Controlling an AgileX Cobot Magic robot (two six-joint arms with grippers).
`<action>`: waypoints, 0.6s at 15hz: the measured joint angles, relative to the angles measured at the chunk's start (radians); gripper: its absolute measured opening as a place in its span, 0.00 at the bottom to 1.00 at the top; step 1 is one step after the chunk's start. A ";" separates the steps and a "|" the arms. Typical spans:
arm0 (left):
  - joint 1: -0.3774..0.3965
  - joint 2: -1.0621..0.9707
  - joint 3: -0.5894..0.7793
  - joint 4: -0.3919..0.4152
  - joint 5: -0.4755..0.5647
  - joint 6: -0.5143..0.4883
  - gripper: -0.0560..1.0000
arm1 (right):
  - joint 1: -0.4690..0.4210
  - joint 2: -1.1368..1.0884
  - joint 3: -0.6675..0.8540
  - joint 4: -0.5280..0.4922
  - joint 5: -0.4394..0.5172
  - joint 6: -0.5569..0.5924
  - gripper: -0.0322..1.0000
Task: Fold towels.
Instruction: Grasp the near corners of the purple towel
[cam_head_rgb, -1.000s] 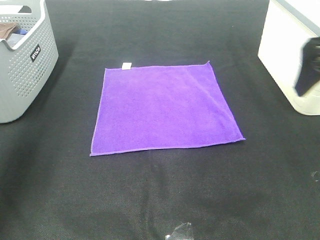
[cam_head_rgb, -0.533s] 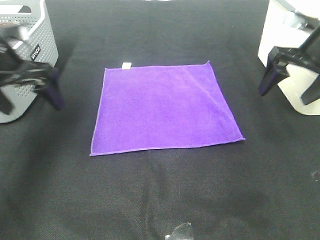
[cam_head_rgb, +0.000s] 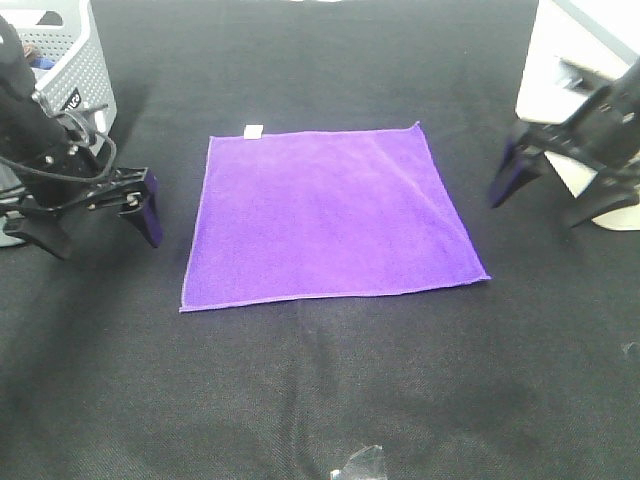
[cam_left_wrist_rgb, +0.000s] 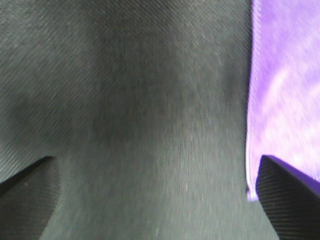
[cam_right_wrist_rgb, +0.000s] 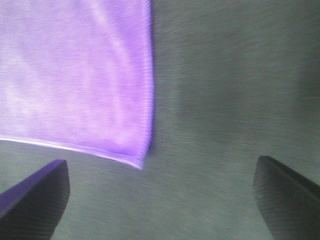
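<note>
On the black desk (cam_head_rgb: 330, 390), the purple towel (cam_head_rgb: 330, 215) lies flat, unfolded, between my left claw (cam_head_rgb: 100, 235) and right claw (cam_head_rgb: 540, 205), both wide open, empty; next, I judge, each must pinch a near corner.

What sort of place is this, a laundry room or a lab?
Probably a lab bench staged for laundry practice, not a home: a black cloth-covered table, a purple towel spread flat on it, a grey perforated basket, and the robot's left pincer and right pincer open on either side.

A grey perforated basket (cam_head_rgb: 85, 55) and a white box (cam_head_rgb: 555, 50) sit on black cloth (cam_head_rgb: 320, 400).
</note>
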 joint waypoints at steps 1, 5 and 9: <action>0.000 0.001 0.000 -0.004 -0.009 0.009 0.99 | 0.034 0.029 0.000 0.006 -0.018 0.001 0.96; 0.000 0.011 0.000 -0.011 -0.030 0.015 0.99 | 0.099 0.133 0.000 0.008 -0.077 0.001 0.96; 0.000 0.077 -0.001 -0.186 -0.046 0.134 0.99 | 0.099 0.150 -0.003 -0.004 -0.094 0.001 0.96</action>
